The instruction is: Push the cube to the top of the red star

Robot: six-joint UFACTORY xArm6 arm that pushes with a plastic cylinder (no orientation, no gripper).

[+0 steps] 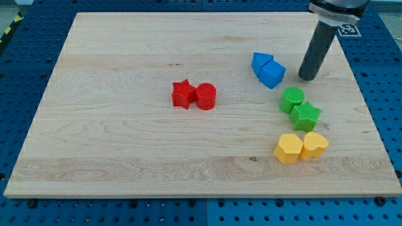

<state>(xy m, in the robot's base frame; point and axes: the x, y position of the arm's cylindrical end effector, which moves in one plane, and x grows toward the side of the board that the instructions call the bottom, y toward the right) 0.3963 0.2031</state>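
The red star (182, 94) lies near the middle of the wooden board (125, 138), touching a red cylinder (206, 96) on its right. The blue cube (272, 73) sits at the upper right, touching a second blue block (259, 62) on its upper left. My tip (307, 77) rests on the board just to the right of the blue cube, with a small gap between them.
A green cylinder (292, 99) and a green star (306, 116) sit below the cube. A yellow hexagon (288, 149) and a yellow heart (314, 145) lie lower right. The blue perforated table (383, 94) surrounds the board.
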